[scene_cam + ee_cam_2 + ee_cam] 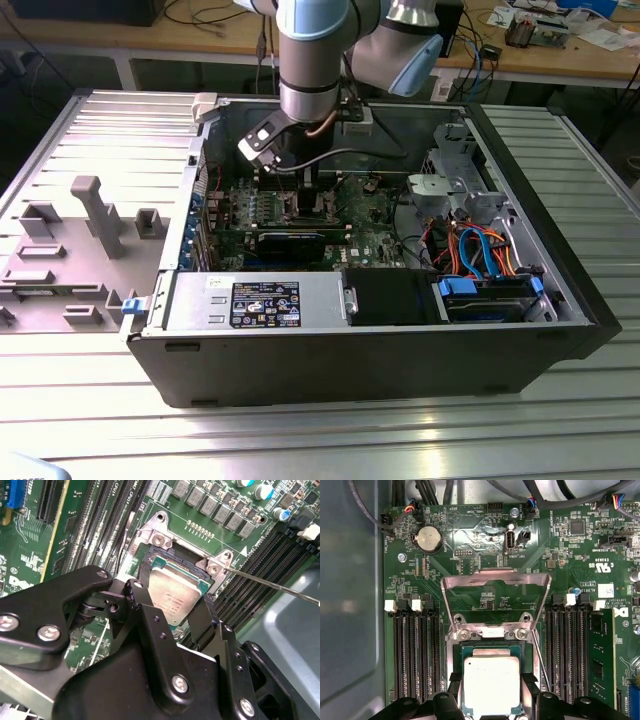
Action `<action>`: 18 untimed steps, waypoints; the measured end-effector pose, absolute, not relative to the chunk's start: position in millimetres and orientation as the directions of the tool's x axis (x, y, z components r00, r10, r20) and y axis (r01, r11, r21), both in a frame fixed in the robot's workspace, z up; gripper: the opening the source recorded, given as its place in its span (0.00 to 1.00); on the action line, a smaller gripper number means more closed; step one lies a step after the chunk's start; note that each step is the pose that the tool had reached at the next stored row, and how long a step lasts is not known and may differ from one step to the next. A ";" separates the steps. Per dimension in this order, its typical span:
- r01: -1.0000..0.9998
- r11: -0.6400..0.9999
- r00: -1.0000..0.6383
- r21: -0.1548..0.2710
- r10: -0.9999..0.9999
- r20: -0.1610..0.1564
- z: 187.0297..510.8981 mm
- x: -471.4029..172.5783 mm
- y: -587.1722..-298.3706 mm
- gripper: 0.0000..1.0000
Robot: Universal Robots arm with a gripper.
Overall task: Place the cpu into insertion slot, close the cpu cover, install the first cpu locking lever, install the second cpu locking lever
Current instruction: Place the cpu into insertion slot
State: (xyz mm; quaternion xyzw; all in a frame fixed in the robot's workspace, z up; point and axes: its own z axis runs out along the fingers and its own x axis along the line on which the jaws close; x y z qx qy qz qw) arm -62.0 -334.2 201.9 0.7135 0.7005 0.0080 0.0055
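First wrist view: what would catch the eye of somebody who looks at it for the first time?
The silver-topped cpu stands out most, sitting over the insertion slot between the black fingers of the gripper. Just beyond it the cpu cover, a shiny metal frame, stands swung open over the green circuit board.
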 end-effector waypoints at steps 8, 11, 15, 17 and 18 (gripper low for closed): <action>1.000 -0.019 0.019 0.019 1.000 0.000 198.9 -62.0 -334.2 0.55; 1.000 -0.018 0.018 0.019 1.000 -0.001 197.9 -62.1 -334.3 0.55; 1.000 -0.017 0.017 0.019 1.000 -0.001 196.3 -62.1 -334.3 0.55; 1.000 -0.017 0.017 0.019 1.000 -0.001 196.2 -62.0 -334.2 0.55; 1.000 -0.017 0.017 0.019 1.000 -0.001 196.2 -62.1 -334.2 0.55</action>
